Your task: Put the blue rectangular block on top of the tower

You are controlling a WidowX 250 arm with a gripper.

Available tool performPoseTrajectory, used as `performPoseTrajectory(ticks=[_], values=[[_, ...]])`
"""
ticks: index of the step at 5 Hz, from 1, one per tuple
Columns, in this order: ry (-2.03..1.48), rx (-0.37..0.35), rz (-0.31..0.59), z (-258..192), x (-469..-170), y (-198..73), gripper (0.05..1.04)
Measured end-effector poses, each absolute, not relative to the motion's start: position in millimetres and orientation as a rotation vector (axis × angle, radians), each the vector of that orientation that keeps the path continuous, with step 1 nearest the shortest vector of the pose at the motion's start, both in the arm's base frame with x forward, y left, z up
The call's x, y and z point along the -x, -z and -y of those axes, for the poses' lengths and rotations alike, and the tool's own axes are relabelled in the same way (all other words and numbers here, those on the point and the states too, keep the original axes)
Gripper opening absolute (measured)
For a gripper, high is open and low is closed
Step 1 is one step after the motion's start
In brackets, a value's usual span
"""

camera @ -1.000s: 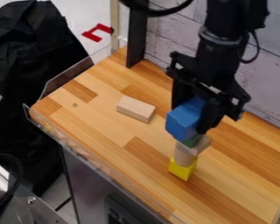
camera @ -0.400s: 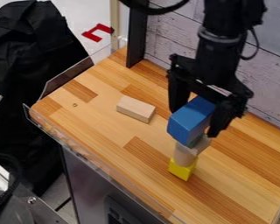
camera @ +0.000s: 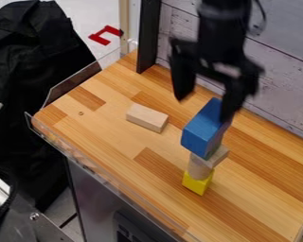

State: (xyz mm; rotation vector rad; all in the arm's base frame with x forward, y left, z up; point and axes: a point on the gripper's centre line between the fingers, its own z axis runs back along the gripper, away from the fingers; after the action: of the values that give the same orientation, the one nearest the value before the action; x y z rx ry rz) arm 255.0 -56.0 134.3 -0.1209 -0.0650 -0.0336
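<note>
The gripper (camera: 204, 106) hangs above and behind the tower with its fingers spread wide, nothing held between them. The blue rectangular block (camera: 204, 130) lies on top of the tower, its long side running back toward the wall; the right finger overlaps its back right edge in view. Under the block a bit of a green piece (camera: 211, 151) shows, then a plain wooden block (camera: 218, 155), a wooden cylinder (camera: 198, 168) and a yellow block (camera: 197, 183) at the bottom on the wooden counter (camera: 147, 175).
A loose plain wooden block (camera: 146, 117) lies on the counter left of the tower. A black upright post (camera: 148, 38) and a pale plank wall (camera: 283, 80) stand behind. A clear low guard (camera: 110, 177) runs along the front left edge.
The gripper has opened around the blue block, let it go, and moved up and back to the left. The blue block stays on the tower, with more of it uncovered.
</note>
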Motion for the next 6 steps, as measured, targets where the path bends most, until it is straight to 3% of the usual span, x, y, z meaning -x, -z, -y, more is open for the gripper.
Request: performPoseTrajectory(ticks=[1,2,4,6], values=[[-0.008,0.152,0.142,40.1,-258.2,-164.1,1.0],[-0.058,0.155,0.143,17.9,-259.2,-169.0,1.0],[-0.078,0.0,0.118,-16.9,-275.9,-126.6,1.0],[-0.048,-0.013,0.081,-20.1,-282.8,-89.6,1.0]])
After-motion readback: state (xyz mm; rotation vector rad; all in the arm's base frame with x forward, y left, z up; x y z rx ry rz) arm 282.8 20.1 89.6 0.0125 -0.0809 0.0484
